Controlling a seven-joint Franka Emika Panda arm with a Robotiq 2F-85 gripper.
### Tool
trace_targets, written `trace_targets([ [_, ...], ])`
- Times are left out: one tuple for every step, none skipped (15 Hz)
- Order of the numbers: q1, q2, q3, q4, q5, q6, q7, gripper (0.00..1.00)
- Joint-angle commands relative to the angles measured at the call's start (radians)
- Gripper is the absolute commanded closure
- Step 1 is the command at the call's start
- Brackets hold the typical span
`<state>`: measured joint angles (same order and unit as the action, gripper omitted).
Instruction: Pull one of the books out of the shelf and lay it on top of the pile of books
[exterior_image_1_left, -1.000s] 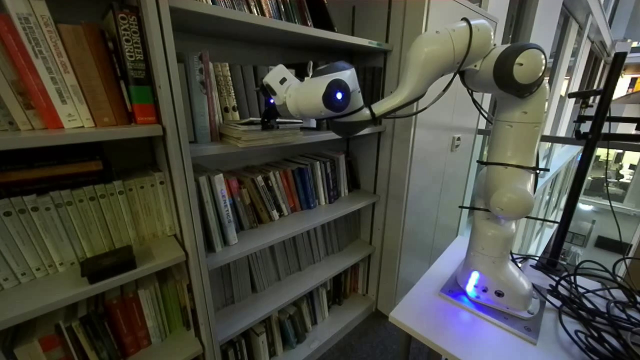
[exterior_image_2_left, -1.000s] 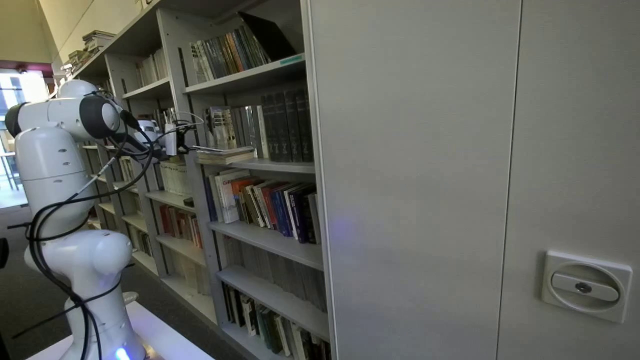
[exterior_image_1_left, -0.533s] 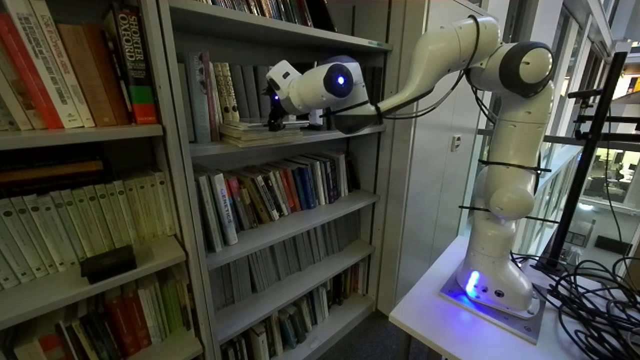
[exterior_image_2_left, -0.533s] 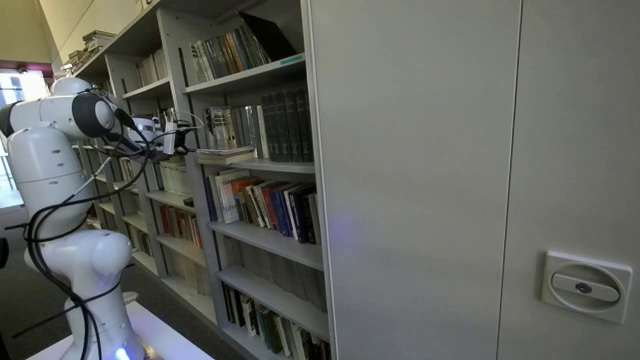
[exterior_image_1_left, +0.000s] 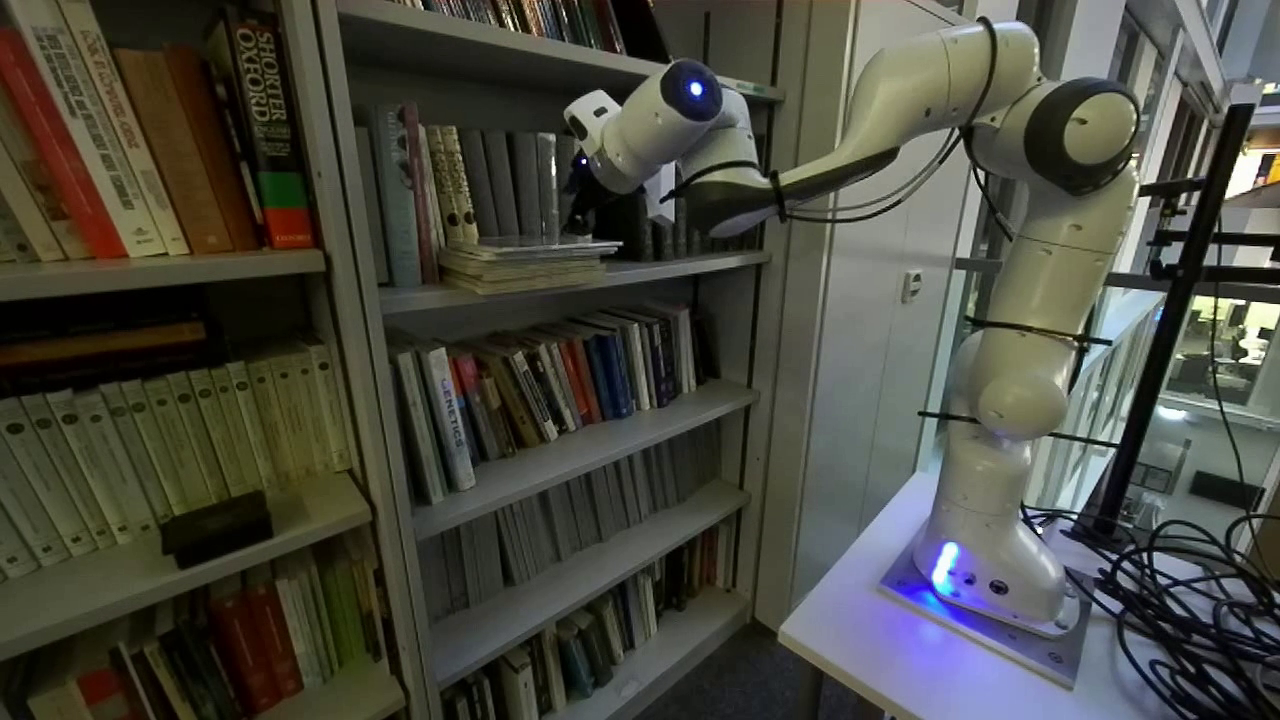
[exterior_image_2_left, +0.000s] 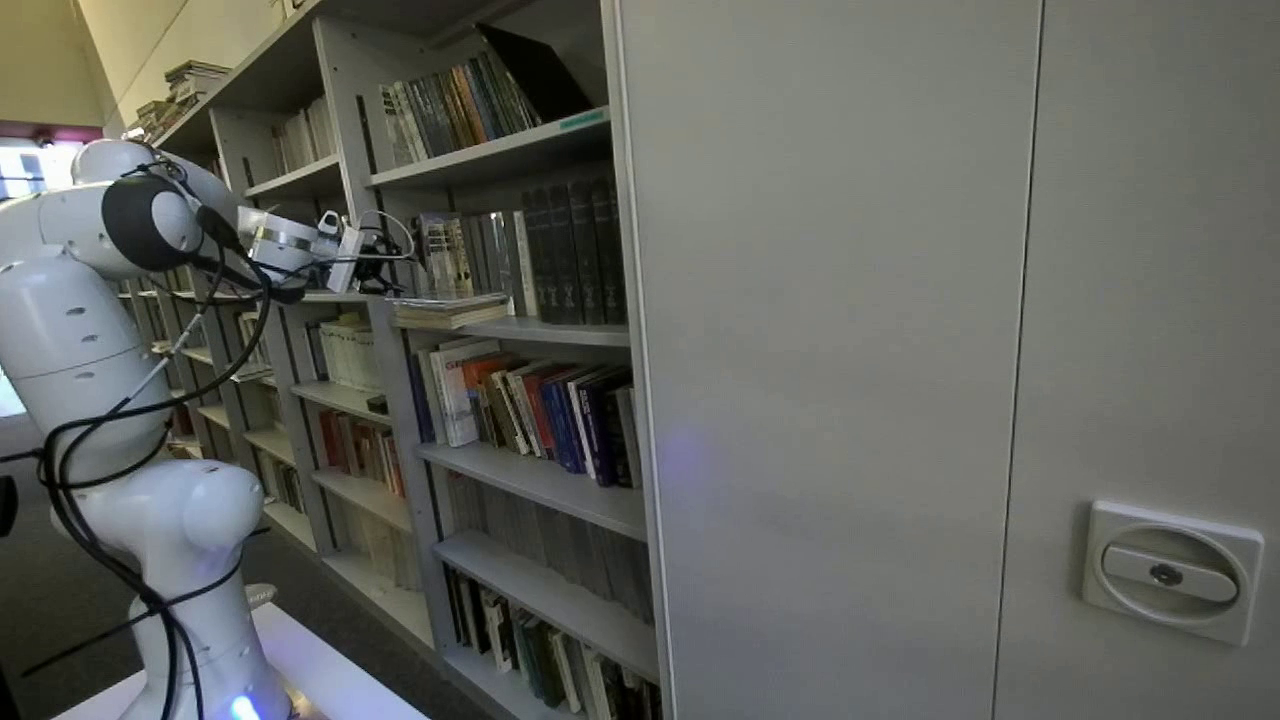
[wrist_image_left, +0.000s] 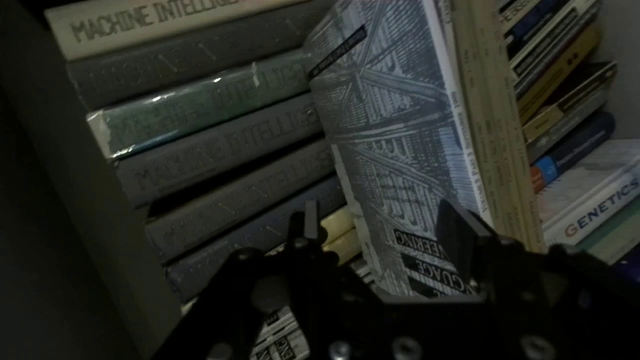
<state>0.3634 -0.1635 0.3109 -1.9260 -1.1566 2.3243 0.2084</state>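
Grey metal makes up the bookcase, with five of its levels showing in both exterior views. One pile of books lies on the second of these from the top; how many volumes it holds cannot be counted surely. One thin paperback book, blue-grey with a patterned cover, lies flat at the top of the pile. Over it hangs one gripper, its two fingers set well apart; whether either touches the cover cannot be told. Six thick Machine Intelligence volumes stand in a row just behind the pile: one cream, one green, four in darker greys. One Genetics book stands on the level below. One robot arm is mounted on one white desk. In the neighbouring bookcase stands one Shorter Oxford volume, and one black object lies a level lower.
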Motion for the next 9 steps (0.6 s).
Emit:
trace_targets([
  [-0.006,-0.041,-0.023,-0.03,0.278,0.019,-0.142,0.65],
  [0.04,-0.04,-0.064,-0.032,0.37,0.006,-0.181,0.73],
  [0.002,-0.045,-0.031,-0.03,0.458,-0.002,-0.225,0.8],
  [0.0,-0.044,-0.028,-0.02,0.526,-0.024,-0.258,0.89],
  [-0.006,-0.045,-0.026,-0.015,0.574,-0.035,-0.281,0.95],
  [-0.013,-0.047,-0.023,-0.011,0.617,-0.044,-0.3,1.0],
  [-0.018,-0.047,-0.02,-0.006,0.649,-0.051,-0.314,1.0],
  [-0.023,-0.048,-0.018,-0.004,0.672,-0.056,-0.322,1.0],
  [-0.027,-0.049,-0.016,0.0,0.692,-0.063,-0.328,1.0],
])
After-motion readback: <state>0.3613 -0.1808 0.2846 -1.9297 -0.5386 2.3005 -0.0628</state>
